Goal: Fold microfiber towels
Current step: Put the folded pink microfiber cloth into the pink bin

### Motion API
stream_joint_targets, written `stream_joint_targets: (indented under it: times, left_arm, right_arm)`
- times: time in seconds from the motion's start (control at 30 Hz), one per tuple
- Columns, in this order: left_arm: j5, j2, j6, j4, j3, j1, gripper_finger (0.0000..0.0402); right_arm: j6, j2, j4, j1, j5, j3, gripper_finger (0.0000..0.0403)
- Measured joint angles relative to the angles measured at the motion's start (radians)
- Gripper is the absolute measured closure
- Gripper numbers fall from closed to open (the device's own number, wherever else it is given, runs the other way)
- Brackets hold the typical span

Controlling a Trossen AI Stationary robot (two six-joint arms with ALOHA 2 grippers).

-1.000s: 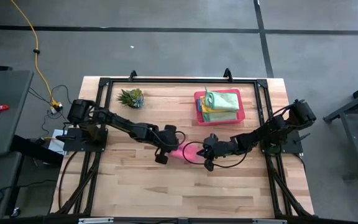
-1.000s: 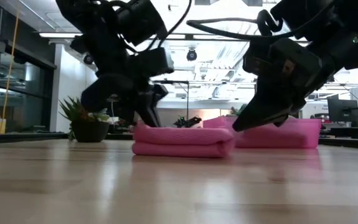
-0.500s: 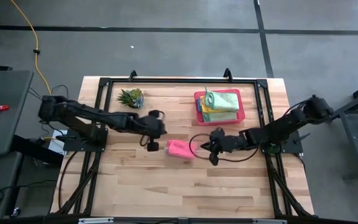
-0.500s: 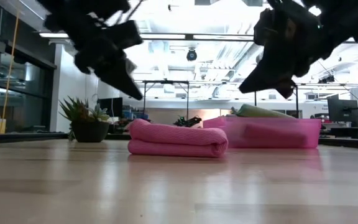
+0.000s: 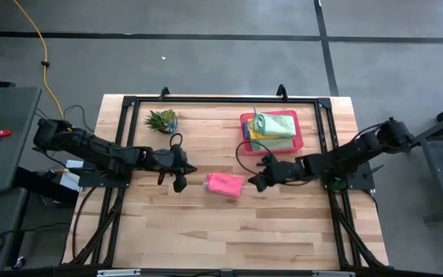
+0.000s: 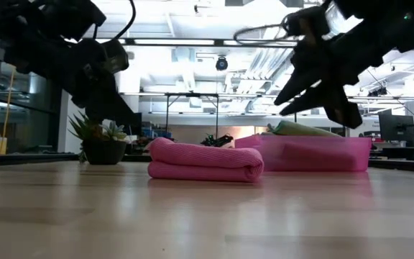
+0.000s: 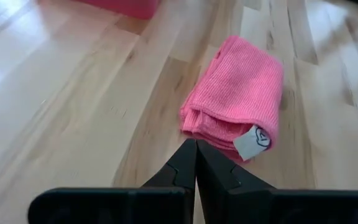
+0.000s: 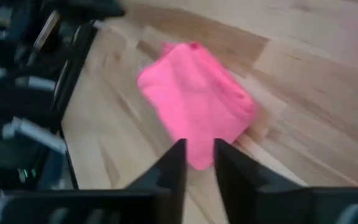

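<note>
A pink microfiber towel (image 5: 224, 184) lies folded on the table's middle, flat on its underside, with a white tag (image 7: 252, 142) at one corner. My left gripper (image 5: 179, 183) hovers shut a short way to its left, fingers aimed at the towel (image 7: 238, 93). My right gripper (image 5: 256, 183) hovers just right of the towel (image 8: 194, 102), slightly open, with nothing between its fingers. In the low view both grippers hang above the table, clear of the towel (image 6: 203, 162). Several folded green, teal and yellow towels (image 5: 274, 125) lie stacked in the pink tray (image 5: 246, 142).
A small spiky plant (image 5: 162, 120) stands at the far left of the table. The pink tray (image 6: 322, 155) sits at the far right, behind the right gripper. Bare wood stretches along the near half of the table (image 5: 221, 231). A black frame (image 5: 206, 100) edges the work area.
Both grippers have left the ends of the folded pink towel and risen. My left gripper has drawn back toward the table's left edge and rolled. My right gripper has backed a little toward the right, rolled, and opened slightly. The towel stays folded where it lay.
</note>
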Motion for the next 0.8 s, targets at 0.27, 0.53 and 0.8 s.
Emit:
stream_joint_targets:
  times: [0.27, 0.53, 0.8]
  left_arm:
    - [0.000, 0.000, -0.011, 0.000, -0.003, -0.005, 0.0401]
    - [0.001, 0.000, -0.003, -0.003, -0.003, -0.005, 0.0402]
    - [0.002, 0.000, -0.003, -0.011, -0.003, -0.005, 0.0401]
  right_arm:
    - [0.129, 0.000, -0.078, -0.049, -0.100, 0.000, 0.0155]
    - [0.156, 0.000, -0.077, -0.049, -0.094, 0.000, 0.0076]
    - [0.156, 0.000, -0.077, -0.055, -0.094, 0.000, 0.0075]
